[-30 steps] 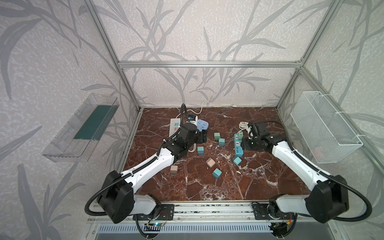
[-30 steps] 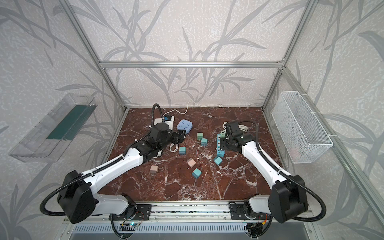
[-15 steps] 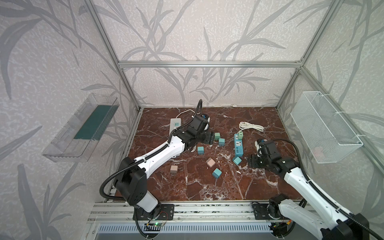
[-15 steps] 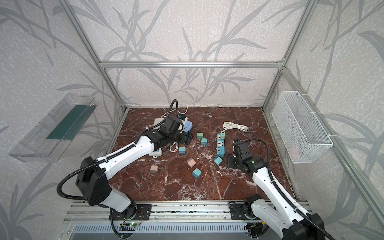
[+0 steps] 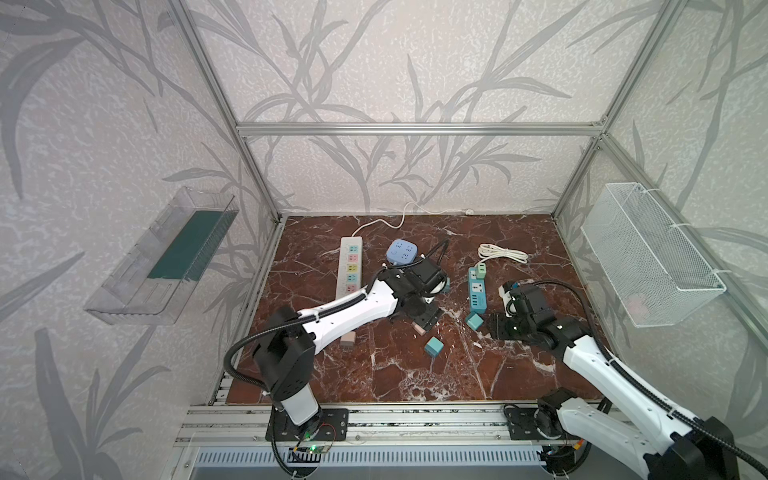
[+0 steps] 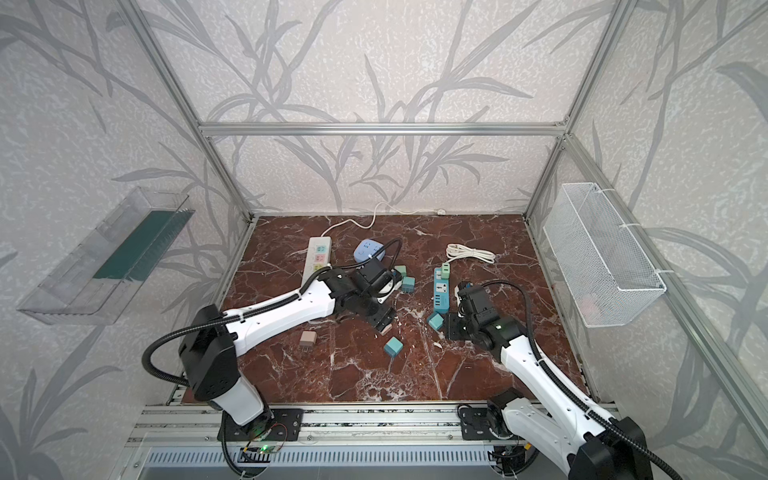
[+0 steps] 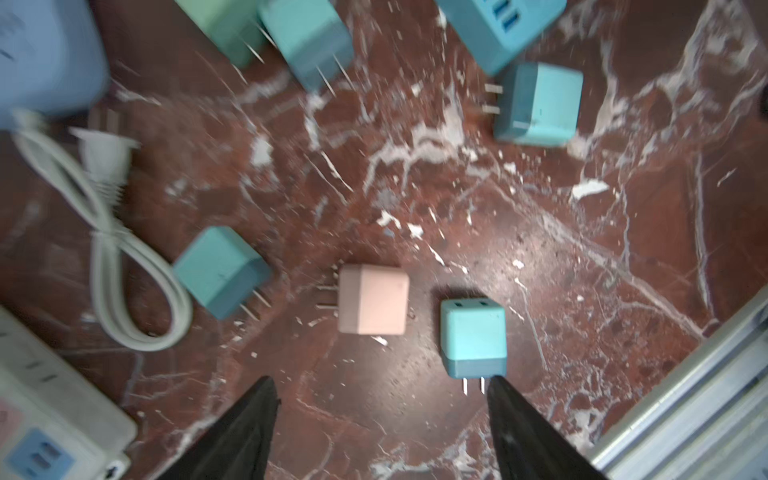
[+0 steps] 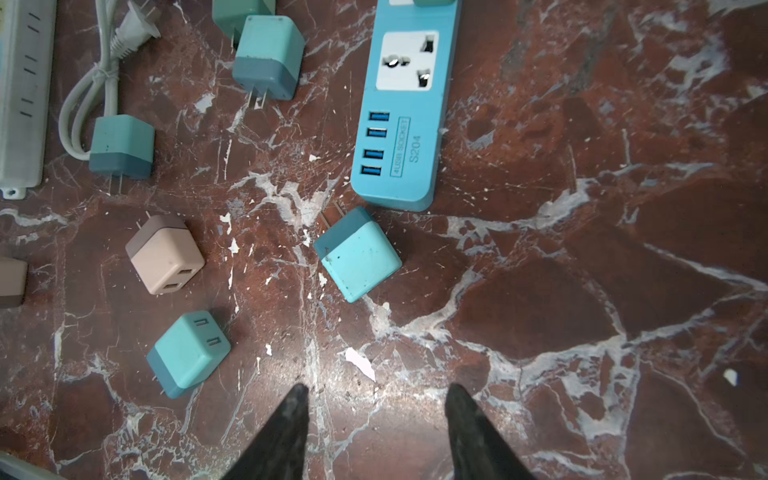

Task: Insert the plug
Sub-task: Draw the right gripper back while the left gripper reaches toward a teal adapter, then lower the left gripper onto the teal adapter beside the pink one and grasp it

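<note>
Nearest, one teal plug (image 5: 433, 345) lies alone on the red marble table (image 5: 374, 374). A bit farther, the left gripper (image 7: 382, 399) hangs near a pink plug (image 7: 372, 299), spread wide with nothing in it. The right gripper (image 8: 378, 390) is spread and empty too, and a second teal plug (image 8: 357, 253) lies on its side just ahead, right beside the end of the blue power strip (image 8: 407, 104). At the back lie a white power strip (image 5: 350, 266) and a coiled white cord (image 5: 500, 252).

wire basket (image 5: 648, 257): right wall | clear tray (image 5: 137, 286): left wall | marble tabletop (image 5: 395, 374): red-brown, white-veined
</note>
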